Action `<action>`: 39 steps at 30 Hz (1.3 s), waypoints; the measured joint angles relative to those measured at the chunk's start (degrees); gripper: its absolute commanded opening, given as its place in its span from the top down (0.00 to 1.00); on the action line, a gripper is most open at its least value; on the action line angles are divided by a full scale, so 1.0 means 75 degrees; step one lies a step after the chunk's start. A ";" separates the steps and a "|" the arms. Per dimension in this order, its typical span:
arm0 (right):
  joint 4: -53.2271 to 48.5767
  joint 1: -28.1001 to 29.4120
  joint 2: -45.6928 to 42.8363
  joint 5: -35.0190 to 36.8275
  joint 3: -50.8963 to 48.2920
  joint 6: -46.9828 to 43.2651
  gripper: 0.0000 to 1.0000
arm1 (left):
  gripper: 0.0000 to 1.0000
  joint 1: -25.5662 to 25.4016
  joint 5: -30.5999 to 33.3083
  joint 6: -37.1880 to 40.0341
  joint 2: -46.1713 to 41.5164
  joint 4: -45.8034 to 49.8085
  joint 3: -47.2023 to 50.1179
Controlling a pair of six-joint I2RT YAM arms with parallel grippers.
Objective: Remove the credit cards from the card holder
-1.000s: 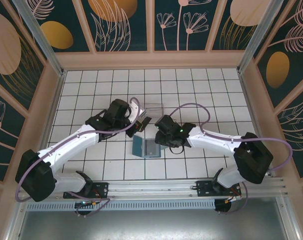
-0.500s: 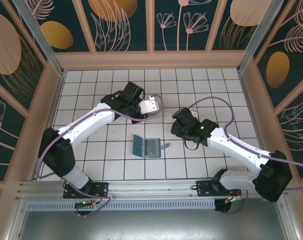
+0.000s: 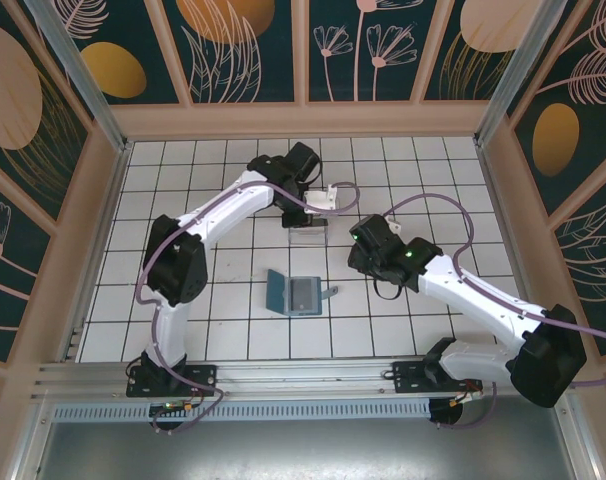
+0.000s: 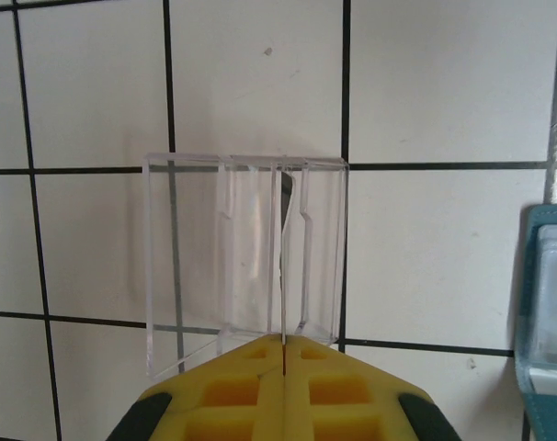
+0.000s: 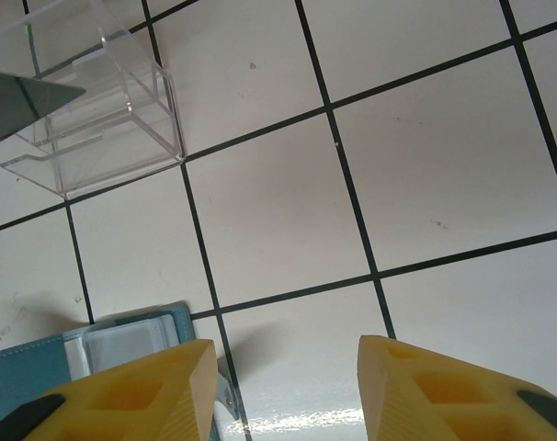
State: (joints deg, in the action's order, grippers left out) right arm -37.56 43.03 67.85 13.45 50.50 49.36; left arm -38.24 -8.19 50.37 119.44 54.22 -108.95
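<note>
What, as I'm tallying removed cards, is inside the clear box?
One dark card, edge-on, held in the left gripper, reaches into the clear box. Otherwise only floor shows through; nothing hidden.

Teal bifold card holder (image 3: pixel 276 292): lies open and flat on the white tiles, mid-floor, a little skewed to the grid. Left panel is plain teal. Right panel carries a pale, clear-fronted pocket (image 5: pixel 122 340); what it holds, cannot tell. A small grey tab (image 3: pixel 331 292) juts from the right edge; what it is, cannot tell.

One credit card (image 4: pixel 285 220): dark, thin, seen edge-on, upright. Pinched between the closed fingers of the left gripper (image 4: pixel 285 342), free end over the open clear box (image 4: pixel 246 248); depth inside unclear. Box sits on the far side of the holder, apart from it.
</note>
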 measured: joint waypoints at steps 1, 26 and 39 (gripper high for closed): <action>0.0003 -0.0044 0.0000 -0.0006 -0.0015 -0.0003 0.55 | 1.00 0.0000 0.0055 0.0038 0.0143 0.0105 -0.0181; 0.0309 -0.0490 0.0221 -0.0268 -0.0055 -0.0323 0.55 | 1.00 0.0000 0.0181 0.0385 0.1585 0.1262 -0.1448; 0.0437 -0.0606 0.0291 -0.0408 -0.0137 -0.0344 0.55 | 0.99 0.0000 0.0090 0.0481 0.2136 0.1545 -0.2139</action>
State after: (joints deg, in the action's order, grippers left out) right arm -34.28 38.48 70.04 10.39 49.47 46.78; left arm -38.24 -7.51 53.98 135.46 65.80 -124.99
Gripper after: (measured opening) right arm 0.449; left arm 0.065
